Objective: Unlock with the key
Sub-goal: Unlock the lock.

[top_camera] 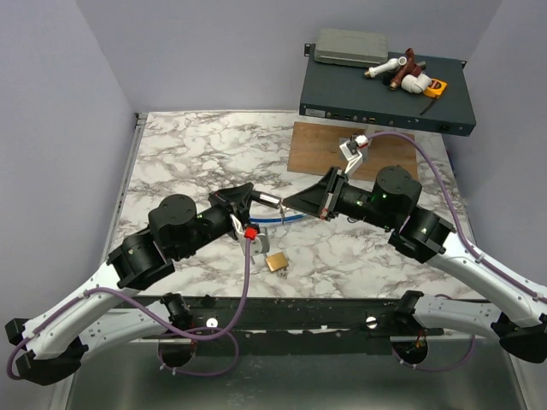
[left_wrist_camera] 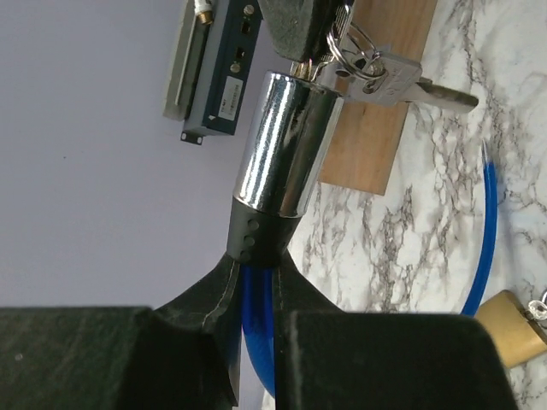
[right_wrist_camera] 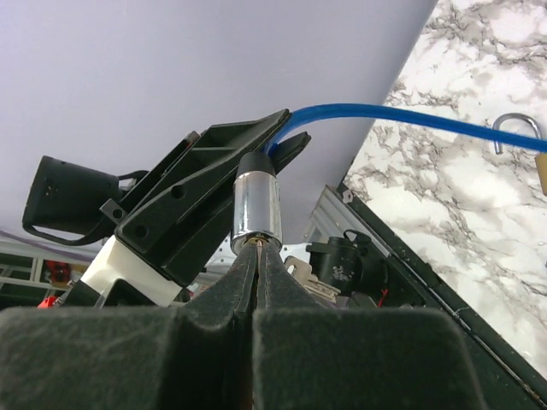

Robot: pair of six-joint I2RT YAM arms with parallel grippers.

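Observation:
My left gripper (top_camera: 253, 198) (left_wrist_camera: 256, 256) is shut on the black collar of a cable lock: a chrome cylinder (left_wrist_camera: 286, 141) on a blue cable (left_wrist_camera: 487, 231). It holds it above the marble table (top_camera: 188, 154). My right gripper (top_camera: 286, 203) (right_wrist_camera: 257, 248) is shut at the cylinder's (right_wrist_camera: 256, 205) open end. The key it pinches is hidden between its fingers. Spare silvery keys (left_wrist_camera: 410, 81) hang from a ring beside it. A brass padlock (top_camera: 276, 261) (left_wrist_camera: 508, 325) lies on the table below.
A wooden board (top_camera: 325, 145) lies behind the grippers. A dark flat box (top_camera: 385, 98) at the back right carries a grey case and pipe fittings. A black rail (top_camera: 299, 312) runs along the table's near edge.

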